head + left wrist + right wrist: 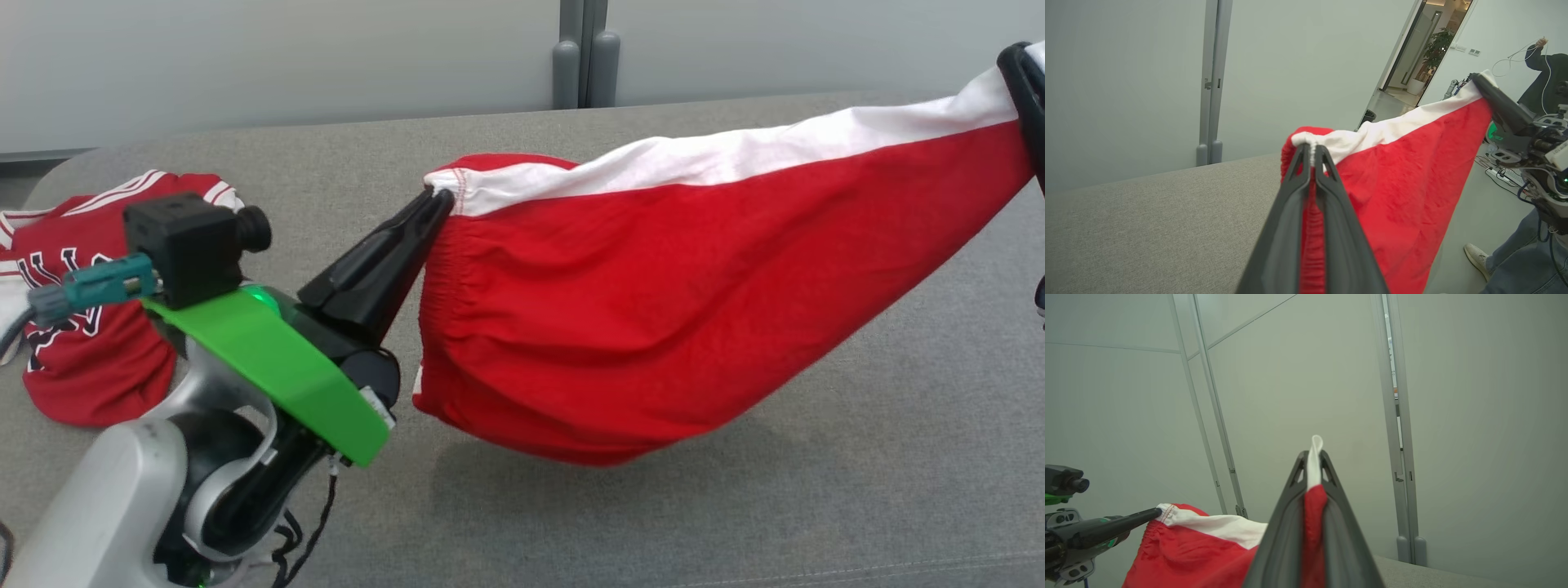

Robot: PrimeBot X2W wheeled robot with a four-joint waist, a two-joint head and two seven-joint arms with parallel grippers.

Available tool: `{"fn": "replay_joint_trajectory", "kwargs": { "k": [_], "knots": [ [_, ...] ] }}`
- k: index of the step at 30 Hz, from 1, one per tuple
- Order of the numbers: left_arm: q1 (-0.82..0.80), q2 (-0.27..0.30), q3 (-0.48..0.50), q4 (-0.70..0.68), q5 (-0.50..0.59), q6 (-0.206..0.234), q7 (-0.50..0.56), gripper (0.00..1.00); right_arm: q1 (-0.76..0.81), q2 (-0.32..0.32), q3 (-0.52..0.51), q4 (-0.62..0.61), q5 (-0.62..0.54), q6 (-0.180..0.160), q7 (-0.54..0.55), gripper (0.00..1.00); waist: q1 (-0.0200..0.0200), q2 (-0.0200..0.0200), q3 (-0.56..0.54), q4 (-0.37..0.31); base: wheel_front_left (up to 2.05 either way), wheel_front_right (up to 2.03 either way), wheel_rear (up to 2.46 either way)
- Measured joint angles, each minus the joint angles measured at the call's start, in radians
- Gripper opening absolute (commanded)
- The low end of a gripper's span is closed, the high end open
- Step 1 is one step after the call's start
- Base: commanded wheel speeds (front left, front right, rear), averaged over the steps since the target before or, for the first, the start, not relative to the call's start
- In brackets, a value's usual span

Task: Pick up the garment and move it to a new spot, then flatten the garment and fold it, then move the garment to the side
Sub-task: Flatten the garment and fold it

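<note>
A pale grey forearm (106, 498) carries a green bracket (269, 367), a black camera (188, 241) and the black, tapered left gripper (439, 198).

Grey fabric-covered table (735, 523) spans the foreground. Red fabric shorts with white side band (653, 327) hang above it, stretched between 2 grippers. Left gripper (437, 200) pinches 1 end over mid-table. Right gripper (1019, 86) clamps the other end higher, at far right. The sagging middle is near the tabletop; contact not discernible. Red-and-white lettered fabric jersey (90, 343) lies on the table at far left, behind the left wrist, well apart from the shorts. Pale panelled wall (245, 65) stands behind the table, grey upright post (584, 57) against it. Left wrist view: person's leg in blue jeans (1515, 261) on the floor beyond the table, below the right gripper.
</note>
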Motion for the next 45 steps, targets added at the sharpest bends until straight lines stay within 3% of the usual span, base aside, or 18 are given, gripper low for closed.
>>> {"fn": "replay_joint_trajectory", "kwargs": {
  "k": [8,9,11,15,18,21,23,27,30,34,39,45],
  "knots": [
    [0.001,0.035,0.119,0.001,-0.013,0.001,0.096,0.0,0.022,0.012,0.024,-0.026,0.147,-0.014,0.125,0.0,0.0,0.0,0.066,-0.012,0.0,0.0,0.0],
    [-0.007,0.042,0.141,0.049,-0.02,0.001,0.13,0.0,0.016,0.038,0.049,-0.003,0.181,-0.035,0.149,0.0,0.0,0.0,0.09,-0.013,0.0,0.0,0.0],
    [-0.017,0.041,0.152,0.078,-0.025,0.001,0.142,0.0,0.004,0.047,0.064,0.016,0.184,-0.044,0.164,0.0,0.0,0.0,0.103,-0.014,0.0,0.0,0.0],
    [-0.112,0.058,0.129,0.185,-0.013,0.001,0.215,0.0,-0.109,0.107,0.113,0.093,0.215,-0.1,0.209,0.0,0.0,0.0,0.155,-0.013,0.0,0.0,0.0],
    [-0.235,0.054,0.109,0.272,0.014,0.001,0.247,0.0,-0.275,0.168,0.132,0.172,0.209,-0.166,0.222,0.0,0.0,0.0,0.196,-0.009,0.0,0.0,0.0],
    [-0.391,0.016,0.089,0.345,0.045,0.001,0.261,0.0,-0.481,0.221,0.114,0.262,0.153,-0.257,0.218,0.0,0.0001,0.0,0.237,-0.004,0.0,0.0,0.0],
    [-0.492,-0.033,0.079,0.384,0.075,0.001,0.253,0.0,-0.614,0.243,0.074,0.322,0.095,-0.284,0.188,0.0,0.0001,0.0,0.265,-0.001,0.0,0.0,0.0],
    [-0.679,-0.118,0.077,0.435,0.147,0.001,0.192,0.0,-0.826,0.24,0.032,0.387,-0.012,-0.272,0.145,0.0,0.0,0.0,0.321,0.008,0.0,0.0,0.0],
    [-0.767,-0.123,0.088,0.452,0.208,0.001,0.123,0.0,-0.928,0.253,0.061,0.415,-0.041,-0.261,0.136,0.0,0.0001,0.0,0.364,0.011,0.0,0.0,0.0],
    [-0.783,-0.132,0.098,0.444,0.243,-0.028,0.012,0.0,-0.926,0.305,0.087,0.426,-0.042,-0.256,0.099,0.0,0.0002,0.0,0.42,0.006,0.0,0.0,0.0],
    [-0.591,-0.134,0.035,0.434,0.264,-0.094,-0.114,0.0,-0.696,0.326,0.086,0.389,0.007,-0.252,0.059,0.0,0.0002,0.0,0.49,-0.008,0.0,0.0,0.0],
    [-0.198,-0.131,0.024,0.563,0.249,-0.118,-0.302,0.0,-0.291,0.367,0.114,0.459,0.031,-0.184,-0.018,0.0,0.0002,0.0,0.534,-0.03,0.0,0.0,0.0]
  ]
}}
